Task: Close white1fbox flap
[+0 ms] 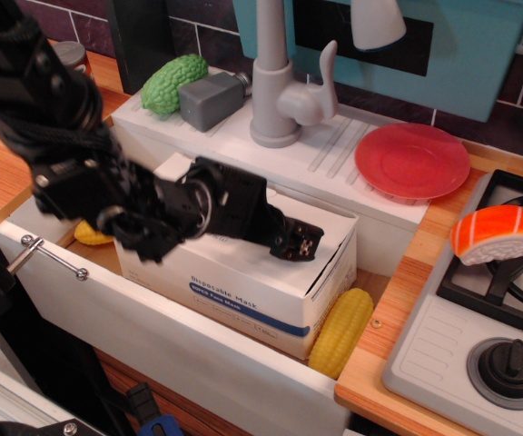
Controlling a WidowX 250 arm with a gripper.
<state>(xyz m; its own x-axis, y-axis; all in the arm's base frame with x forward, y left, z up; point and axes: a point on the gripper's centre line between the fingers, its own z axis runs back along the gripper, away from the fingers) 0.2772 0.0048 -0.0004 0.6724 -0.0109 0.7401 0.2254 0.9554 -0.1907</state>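
The white1fbox (243, 289) stands in the sink basin, its blue stripe and "Disposable Mask" print facing the front. Its flap (327, 220) lies down flat across the top of the box; the barcode face is up, its barcode hidden by the arm. My black gripper (301, 244) reaches in low from the left and rests on top of the flap near the box's right end. Its fingers look pressed together with nothing held between them. The arm hides the left part of the box top.
A yellow corn cob (341, 331) lies right of the box, another (87, 234) to its left. The grey faucet (276, 84), a green vegetable (176, 80), a grey block (209, 98) and a red plate (412, 161) sit behind. A sushi piece (496, 234) lies on the stove.
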